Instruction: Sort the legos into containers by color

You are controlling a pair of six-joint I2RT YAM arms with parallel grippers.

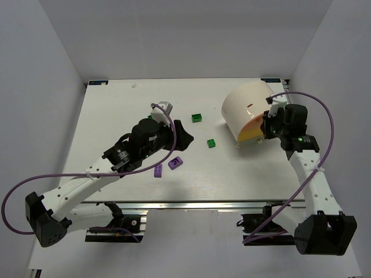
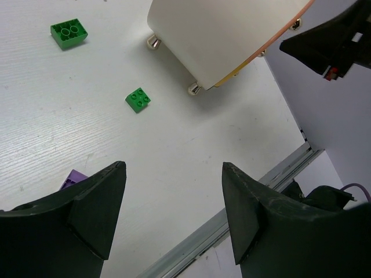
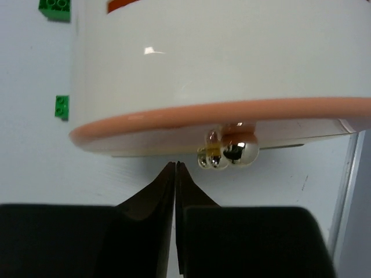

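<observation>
The cream-white bin stands on its small feet near the far right corner of the desk (image 1: 116, 98), its orange face turned toward the near right. The far green lego (image 1: 197, 117) sits mid-desk, the near green lego (image 1: 212, 142) just beside it, and 2 purple legos (image 1: 175, 163) lie close together toward the near edge. The left tool (image 2: 174, 171) gapes wide and empty above the desk. The right tool (image 3: 175, 171) is pressed closed on nothing, just beside the bin's orange rim
</observation>
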